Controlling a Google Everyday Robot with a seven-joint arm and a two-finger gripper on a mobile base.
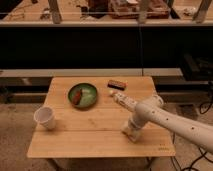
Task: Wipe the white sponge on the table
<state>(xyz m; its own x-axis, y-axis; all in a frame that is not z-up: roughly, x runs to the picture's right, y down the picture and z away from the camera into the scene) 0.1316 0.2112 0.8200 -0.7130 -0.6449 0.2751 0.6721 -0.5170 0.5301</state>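
- Now the white jointed robot arm reaches in from the lower right, bends at an elbow above the right half of the table, and drops steeply to the top; its gripper is pressed down near the front right part of the light wooden plank-grain table
- whether the gripper is spread or closed I cannot tell
- the small whitish-cream soft sponge lies under the gripper tip, flat on the wood; its long axis cannot be made out
- a white paper cup stands upright near the left edge; a round green plate with a reddish-brown item sits toward the back, a dark brown rectangular block lies by the back edge
- behind the table runs a dark low wall under a railing; the floor is speckled grey
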